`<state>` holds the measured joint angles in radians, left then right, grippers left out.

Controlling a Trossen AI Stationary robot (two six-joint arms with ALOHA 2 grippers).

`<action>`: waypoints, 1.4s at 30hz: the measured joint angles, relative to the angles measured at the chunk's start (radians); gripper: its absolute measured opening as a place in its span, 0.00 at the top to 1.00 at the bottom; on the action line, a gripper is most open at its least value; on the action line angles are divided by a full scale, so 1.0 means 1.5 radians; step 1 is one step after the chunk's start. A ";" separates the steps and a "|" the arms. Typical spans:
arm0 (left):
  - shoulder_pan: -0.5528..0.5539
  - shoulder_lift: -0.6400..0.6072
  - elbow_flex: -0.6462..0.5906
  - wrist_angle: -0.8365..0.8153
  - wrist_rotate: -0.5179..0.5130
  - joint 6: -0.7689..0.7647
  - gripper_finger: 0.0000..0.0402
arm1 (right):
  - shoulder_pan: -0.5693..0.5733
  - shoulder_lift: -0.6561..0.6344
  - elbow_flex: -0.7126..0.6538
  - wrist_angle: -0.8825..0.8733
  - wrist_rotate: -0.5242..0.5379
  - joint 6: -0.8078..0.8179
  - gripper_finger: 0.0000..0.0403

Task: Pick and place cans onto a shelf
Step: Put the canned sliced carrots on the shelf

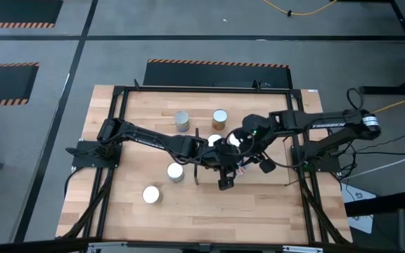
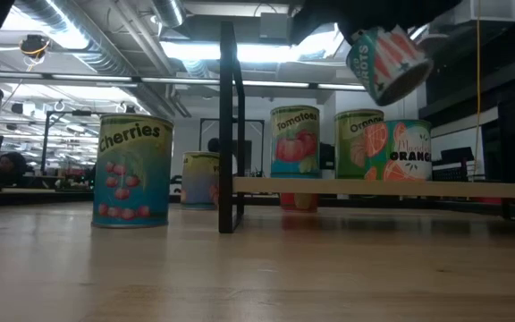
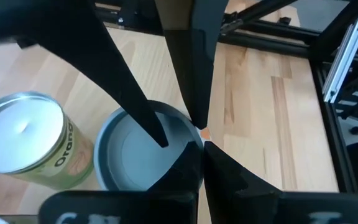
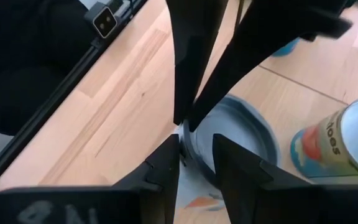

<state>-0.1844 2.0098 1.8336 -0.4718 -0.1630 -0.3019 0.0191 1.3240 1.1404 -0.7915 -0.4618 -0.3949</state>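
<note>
Two fingers of the right gripper sit part-way spread and straddle the rim of a can, its white-and-orange label showing between them! In the low view that can hangs tilted in the air, above the right-hand cans standing on the shelf and clear of them.

Now the left gripper: fingers pressed together, pinching the rim of the held can's pale-blue top.

Plenty is hidden. From above, both arms cross at the middle of the table and cover the grippers, the held can and most of the shelf. In the low view the gripper above the can is cut off, and only the letters "ROTS" show on its label.

Further out, an Oranges can stands just beside the held one, and a Cherries can stands on the table, left of the shelf's dark upright panel.
</note>
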 joint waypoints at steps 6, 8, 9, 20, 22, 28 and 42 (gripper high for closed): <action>0.000 0.000 0.000 -0.003 -0.003 0.000 1.00 | 0.000 0.019 0.000 -0.004 -0.002 0.001 0.75; 0.001 0.000 0.000 -0.005 -0.005 0.000 1.00 | 0.000 0.020 0.000 -0.005 -0.001 0.001 0.76; 0.001 0.000 0.000 -0.005 -0.005 0.000 1.00 | 0.000 0.020 0.000 -0.005 -0.001 0.001 0.77; 0.001 0.000 0.000 -0.004 -0.013 0.003 0.98 | 0.000 0.020 -0.001 -0.005 -0.005 0.000 0.96; 0.001 0.000 0.000 -0.004 -0.014 0.002 0.97 | 0.000 0.020 -0.001 -0.006 -0.004 0.000 0.98; 0.001 -0.001 0.001 -0.001 -0.010 0.001 0.91 | 0.000 0.021 -0.003 -0.011 0.005 0.000 0.97; 0.000 -0.001 0.001 0.012 -0.005 0.068 0.77 | 0.008 -0.009 -0.003 -0.095 0.000 -0.023 0.98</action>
<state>-0.1848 2.0087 1.8350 -0.4539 -0.1707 -0.1993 0.0304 1.3102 1.1365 -0.9342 -0.4625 -0.4290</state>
